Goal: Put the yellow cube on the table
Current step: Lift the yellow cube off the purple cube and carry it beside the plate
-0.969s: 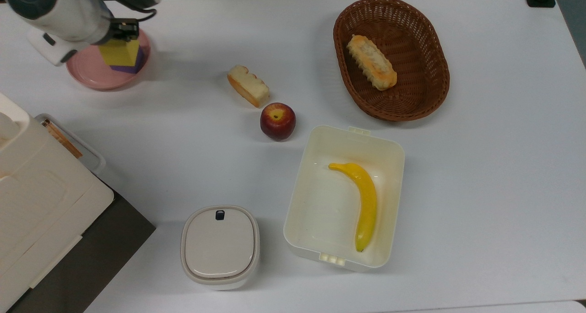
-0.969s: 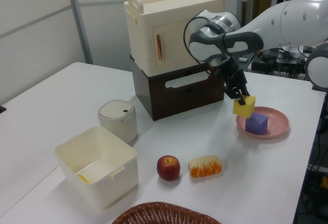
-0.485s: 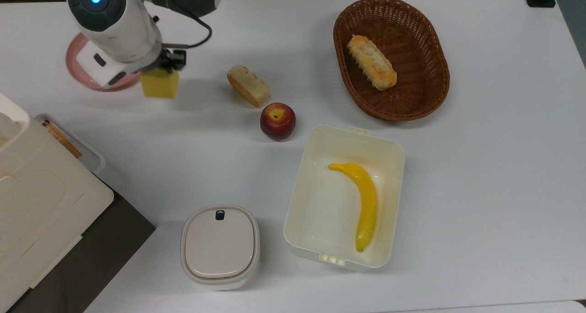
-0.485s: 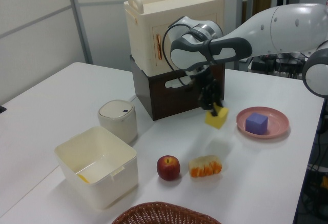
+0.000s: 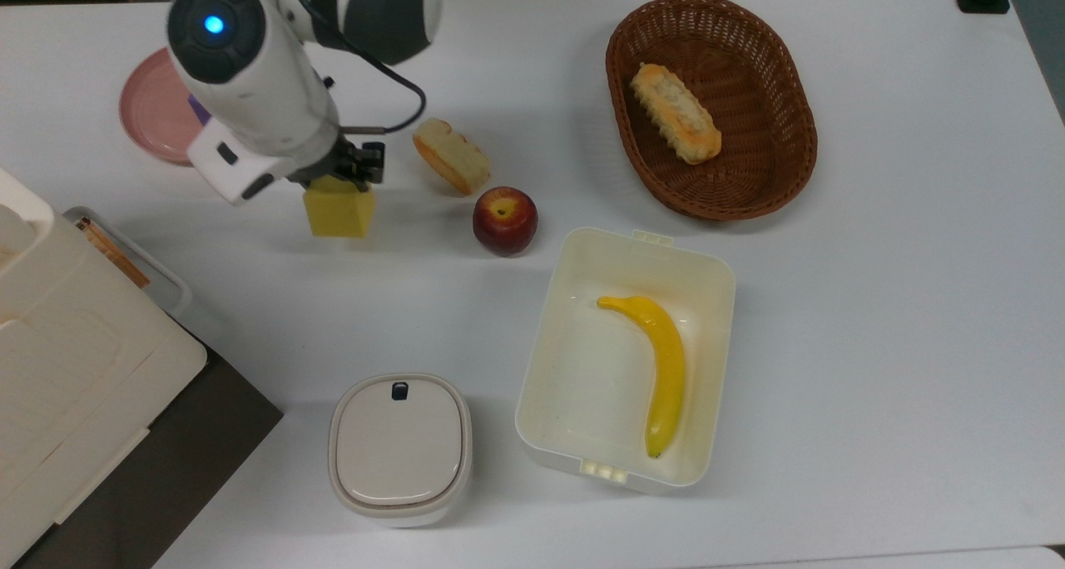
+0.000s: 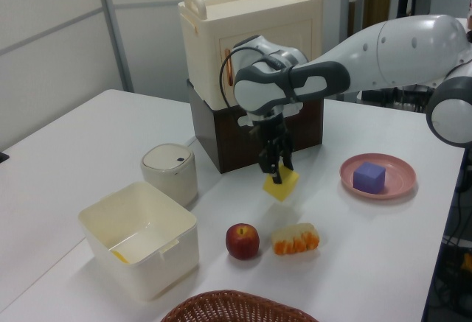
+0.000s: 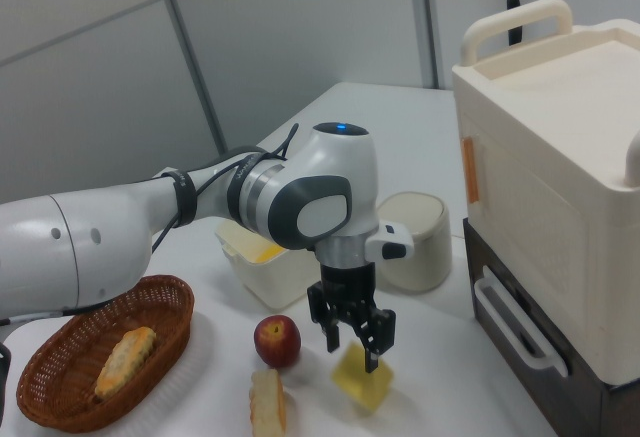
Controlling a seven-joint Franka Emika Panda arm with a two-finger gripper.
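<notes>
— Cube status? Where do you have it?

— Yellow cube [image 5: 337, 210] is falling from my pincer [image 5: 359, 166], fingers opening and apart from it, so it is let go, not resting. In the left view it sits tilted, one corner lowest, and a soft shadow lies on the table [image 5: 874, 303] under it. I judge it is off the surface, low but not down.

— Why carry it there?

— Bare tabletop lies directly beneath the pincer. The pink plate [image 5: 154, 111] with the purple cube [image 6: 369, 177] is behind the arm, well apart, so nothing there gets knocked. In the top view the bread slice [image 5: 450, 155] is just off to the pincer's right and the apple [image 5: 505, 220] a bit further on that side and lower in the frame. Both are near, neither touches.

— Anything crowding the drop?

— The brown-and-cream cabinet [image 6: 254, 79] stands beyond the pincer in the left view, clear of it. The lidded pot [image 5: 400, 448] and the open box [image 5: 707, 286] with the banana [image 5: 661, 365] are well away below the pincer in the top view; the basket [image 5: 782, 78] is far off to the top view's right.

— Next?

— I would let the cube land on the table, then move the open pincer clear. The tilt is my worry: it may rock or roll toward the bread when it lands.
</notes>
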